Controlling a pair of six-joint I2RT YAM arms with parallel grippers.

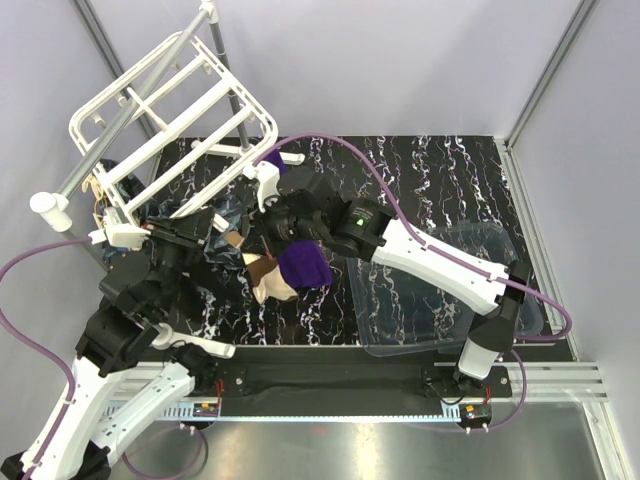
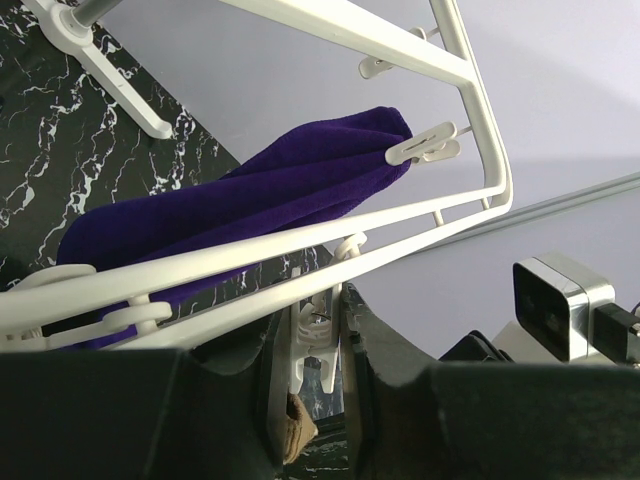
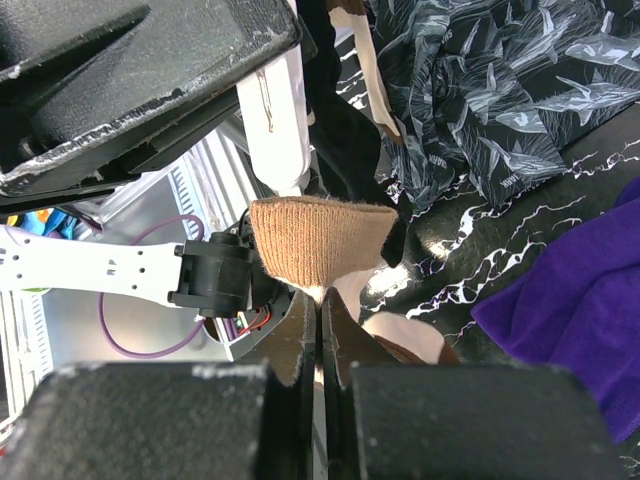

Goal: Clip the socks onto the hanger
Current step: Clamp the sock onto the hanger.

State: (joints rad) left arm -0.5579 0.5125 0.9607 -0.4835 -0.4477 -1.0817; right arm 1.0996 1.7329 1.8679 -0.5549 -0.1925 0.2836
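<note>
right gripper pinches the ribbed tan knit sock; left gripper clamps a white plastic hanger clip.

The tilted hanger and grey pole block the far-left corner, and a clear bin fills the near-right corner. The middle-left is crowded: the left gripper clamps a clip, the right gripper pinches a beige sock, and a purple cloth lies beside them (barely a gap). The far-right edge lies open.

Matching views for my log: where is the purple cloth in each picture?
Top external: purple cloth at picture centre.
Left wrist: purple cloth mid-frame, held by a white clip.
Right wrist: purple cloth at lower right.
Shared landmark: the black marbled table.
</note>
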